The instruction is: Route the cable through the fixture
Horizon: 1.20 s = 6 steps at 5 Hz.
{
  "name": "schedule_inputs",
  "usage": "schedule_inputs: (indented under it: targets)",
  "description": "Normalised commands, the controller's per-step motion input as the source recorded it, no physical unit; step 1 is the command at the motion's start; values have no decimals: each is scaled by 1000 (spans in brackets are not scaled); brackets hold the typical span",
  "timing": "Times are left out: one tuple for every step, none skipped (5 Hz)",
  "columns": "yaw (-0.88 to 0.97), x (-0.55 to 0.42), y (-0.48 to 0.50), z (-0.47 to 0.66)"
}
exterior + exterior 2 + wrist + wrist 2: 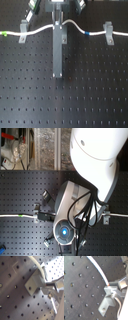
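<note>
I have the claw down at the cable, right over the middle fixture, the straight upright clip. In the first wrist view a fingertip sits just beside the fixture, with the cable running over the clip's top edge. In the second wrist view the cable comes in to the fixture and passes right at a finger. It looks pinched on the cable, but I cannot tell for sure; the jaws are half hidden.

Progress, my read: the cable is lifted into a hump at the fixture in the first exterior view, not clearly seated in the slot. So mid-insertion, with the push-down and release left.

Further out to either side of the claw, the cable lies at the two slanted clips, one near the green band and one just past the blue band. The second exterior view is mostly arm; the cable shows on both sides of it over the perforated board.
</note>
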Motion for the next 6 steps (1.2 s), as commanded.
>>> schedule_inputs:
  targets:
    - [31, -67, 7, 438]
    - [66, -94, 2, 291]
    - [0, 1, 2, 69]
    - [0, -45, -11, 436]
    - [-43, 6, -45, 234]
    - [0, 6, 6, 298]
